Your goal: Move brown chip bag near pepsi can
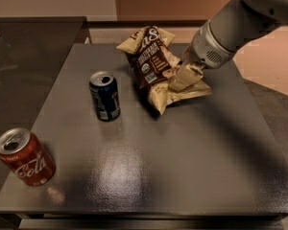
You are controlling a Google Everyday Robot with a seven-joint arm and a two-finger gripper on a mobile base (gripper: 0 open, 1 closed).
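The brown chip bag (151,66) is held above the dark table (149,162), a little right of centre at the back, its dark panel facing me. My gripper (185,76) comes in from the upper right and is shut on the bag's right side, near its tan lower end. The pepsi can (104,96) stands upright left of the bag, with a small gap between them.
A red Coca-Cola can (25,157) stands upright at the table's front left corner. A dark counter (33,47) runs along the left. My grey arm (235,23) crosses the upper right of the view.
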